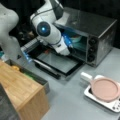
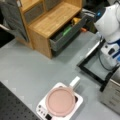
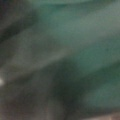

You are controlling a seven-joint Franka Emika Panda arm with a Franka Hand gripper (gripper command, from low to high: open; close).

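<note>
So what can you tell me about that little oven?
The toaster oven is a boxy silver metal one with dark knobs stacked down its front. Its glass door hangs wide open, flat over the grey table. The robot arm reaches into it, the hand hidden inside near something teal.

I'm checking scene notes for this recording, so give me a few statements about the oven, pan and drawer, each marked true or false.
1. The toaster oven has its door folded down open. True.
2. The pink pan sits inside the oven. False: it rests on a white hotplate on the grey table.
3. The arm reaches into the oven, where a teal bowl stands. True; the gripper itself is hidden.
4. The wooden cabinet has its drawer shut. False: it is pulled out, with yellow and green items inside.
</note>
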